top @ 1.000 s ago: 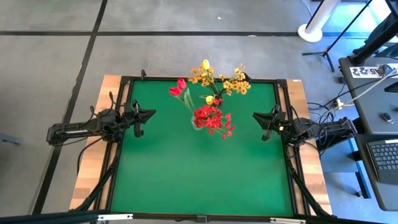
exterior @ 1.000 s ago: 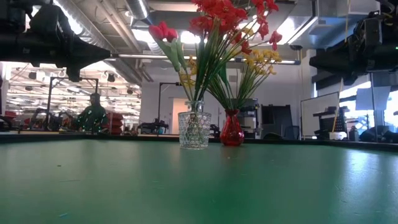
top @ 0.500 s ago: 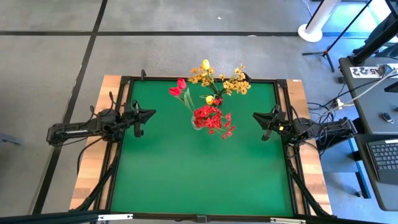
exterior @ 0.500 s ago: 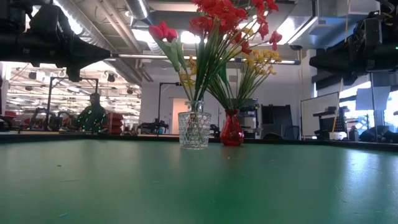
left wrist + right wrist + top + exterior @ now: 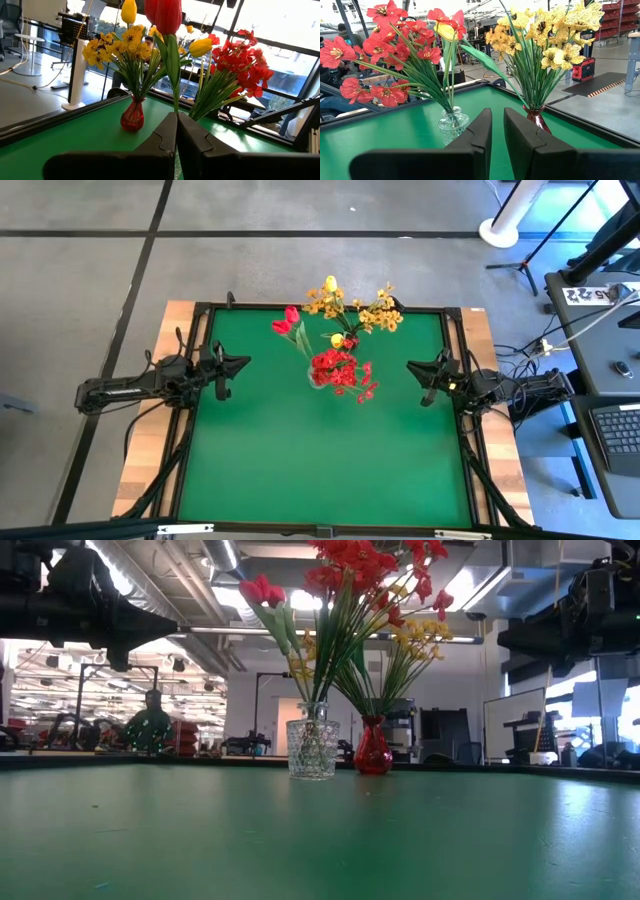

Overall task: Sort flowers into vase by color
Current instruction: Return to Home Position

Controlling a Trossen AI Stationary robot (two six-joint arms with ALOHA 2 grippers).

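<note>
Toward the table's far middle, seen from above, red flowers crowd the clear vase with yellow-orange sprays just behind, and the left gripper and right gripper sit at the side edges. At table height the green stems look like light, springy plastic, best pinched low down. By the left wrist view, that gripper's jaws are together and empty; by the right wrist view, that gripper's jaws stand a slit apart, empty.

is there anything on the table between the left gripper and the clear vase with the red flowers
Nothing visible: only bare green table lies between the left gripper and the clear vase. The red vase stands farther back; the right gripper waits opposite.
</note>
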